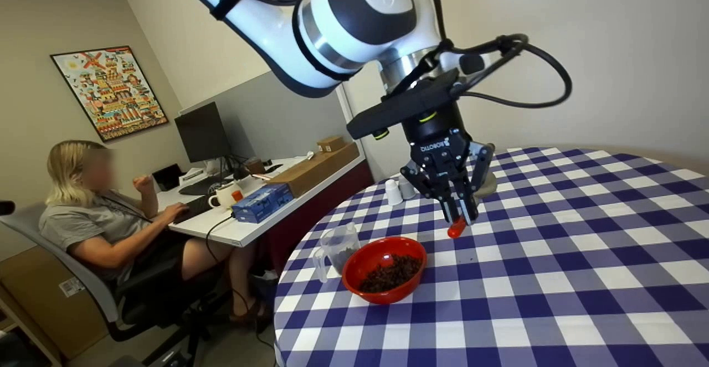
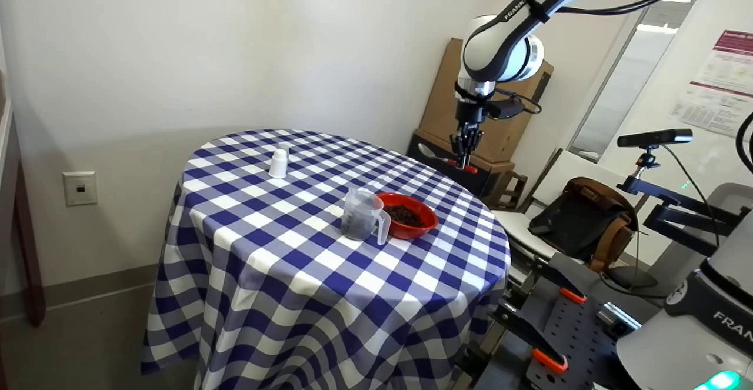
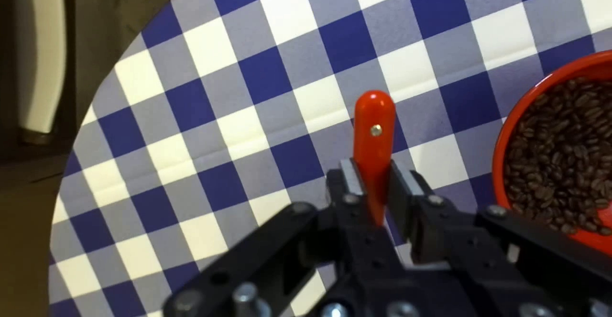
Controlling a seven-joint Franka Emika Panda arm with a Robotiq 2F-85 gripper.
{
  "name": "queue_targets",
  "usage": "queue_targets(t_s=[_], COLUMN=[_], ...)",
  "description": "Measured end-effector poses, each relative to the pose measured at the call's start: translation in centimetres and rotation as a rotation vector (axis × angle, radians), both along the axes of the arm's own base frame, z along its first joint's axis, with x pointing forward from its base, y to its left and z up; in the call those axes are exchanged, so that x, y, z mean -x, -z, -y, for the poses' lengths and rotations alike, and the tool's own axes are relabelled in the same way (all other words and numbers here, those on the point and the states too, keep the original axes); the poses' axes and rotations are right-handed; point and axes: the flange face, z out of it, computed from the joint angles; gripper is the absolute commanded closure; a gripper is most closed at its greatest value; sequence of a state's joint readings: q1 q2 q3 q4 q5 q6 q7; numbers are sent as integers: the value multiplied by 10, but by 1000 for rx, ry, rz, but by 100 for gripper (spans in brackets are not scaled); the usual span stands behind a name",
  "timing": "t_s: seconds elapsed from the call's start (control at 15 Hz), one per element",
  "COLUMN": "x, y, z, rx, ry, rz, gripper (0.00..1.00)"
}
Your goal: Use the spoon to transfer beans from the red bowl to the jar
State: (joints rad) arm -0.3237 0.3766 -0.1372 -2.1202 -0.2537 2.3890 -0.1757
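In an exterior view, near the left edge of the round table with blue-and-white checked cloth (image 1: 581, 234), a clear, see-through jar with a side handle (image 1: 339, 243) stands upright. Its lower part looks dark, but through the cloudy wall I cannot tell what is inside. Just beside it is the glossy, round red bowl (image 1: 370, 255), which holds a heap of small dark-brown beans (image 1: 390, 275). Behind, by the far left edge, stand a small white container (image 1: 394, 192) and a greyish one (image 1: 407, 187). Further right, the white-and-black robot arm (image 1: 332, 29) reaches down from the top, bent, with its wrist slightly tilted. The black two-finger gripper (image 1: 461, 217), pointing downward, hangs above the table, apart from the bowl, and its fingers are clenched on the red handle of the small metal-headed spoon (image 2: 449, 161). In an exterior view its silver head points to the left; in the wrist view the rounded handle end stands out past the fingertips.
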Motion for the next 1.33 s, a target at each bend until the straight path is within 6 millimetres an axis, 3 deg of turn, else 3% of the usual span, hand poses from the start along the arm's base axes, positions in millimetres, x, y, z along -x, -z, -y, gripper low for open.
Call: queue_targets(t_s=[0.27, 0.73, 1.33], x=[12, 25, 33], y=[34, 93, 152], z=[37, 78, 104], rx=[-105, -169, -196], ry=[79, 105, 46], rz=[-9, -58, -118], gripper=[94, 94, 94])
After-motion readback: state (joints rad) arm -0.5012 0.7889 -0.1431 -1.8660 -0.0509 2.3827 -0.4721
